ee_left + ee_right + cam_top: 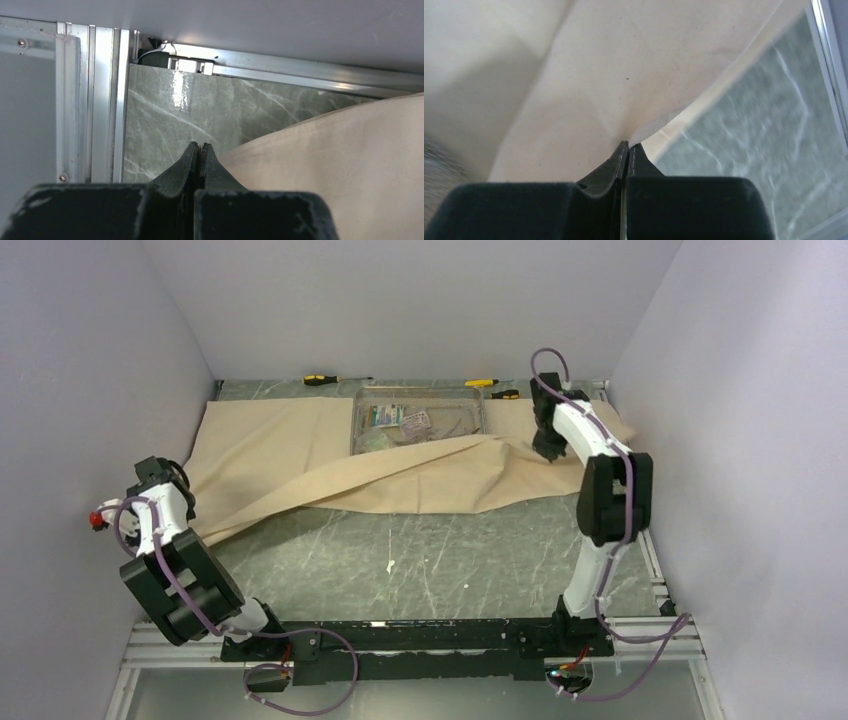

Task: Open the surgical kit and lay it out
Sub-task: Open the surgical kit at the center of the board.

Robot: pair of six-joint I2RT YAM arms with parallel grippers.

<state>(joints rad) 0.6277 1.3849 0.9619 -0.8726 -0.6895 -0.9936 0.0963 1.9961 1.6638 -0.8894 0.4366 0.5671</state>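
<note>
The beige wrap cloth (300, 455) lies across the frame's upper middle, a fold draped over the near rim of the wire-mesh tray (358, 420). The right gripper (626, 147) is pinched on its right edge. The left gripper (199, 148), jaws together, touches its left end.

your overhead view is evenly, softly lit, with only faint shadows under the folds of the cloth (300, 455). your left wrist view has a white glare patch on the table (181, 95). your right wrist view shows that tabletop smeared, with shade across the upper left.
</note>
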